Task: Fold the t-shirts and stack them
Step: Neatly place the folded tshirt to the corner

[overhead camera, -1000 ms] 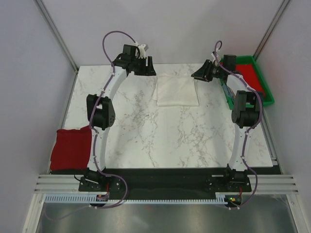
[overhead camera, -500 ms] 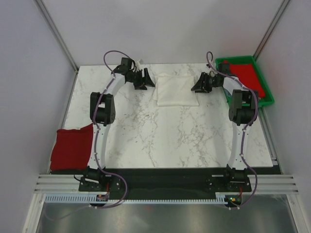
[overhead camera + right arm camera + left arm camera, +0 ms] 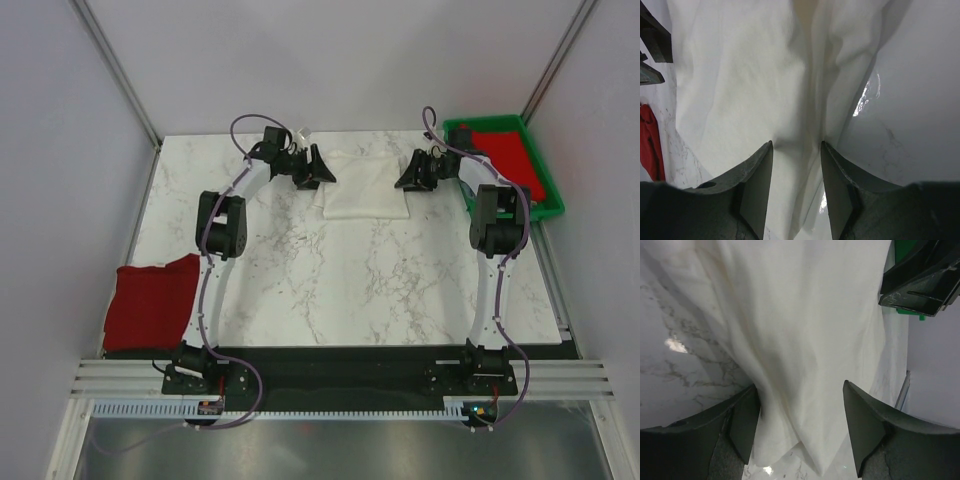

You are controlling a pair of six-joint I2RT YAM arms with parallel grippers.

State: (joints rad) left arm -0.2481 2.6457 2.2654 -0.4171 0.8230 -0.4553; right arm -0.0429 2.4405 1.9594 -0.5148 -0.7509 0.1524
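The white t-shirt (image 3: pixel 365 185) is lying folded on the far middle of the marble table (image 3: pixel 350 270), and the two arms are reaching to it from both sides. The left gripper (image 3: pixel 318 168) is standing at its left edge. In the left wrist view its fingers (image 3: pixel 742 425) are standing wide apart, with a corner of the cloth lying between them. The cloth is touching one finger and leaving a narrow gap to the other, so nothing is being pinched. The right gripper (image 3: pixel 412 172) is standing at the right edge of the shirt. Its fingers (image 3: pixel 757 185) are standing less wide apart, and a raised fold of the cloth is filling the gap between them. One red t-shirt (image 3: pixel 150 300) is lying at the near left edge of the table, well apart. Another red t-shirt (image 3: pixel 510 158) is lying in the green tray (image 3: pixel 548 205) at the far right.
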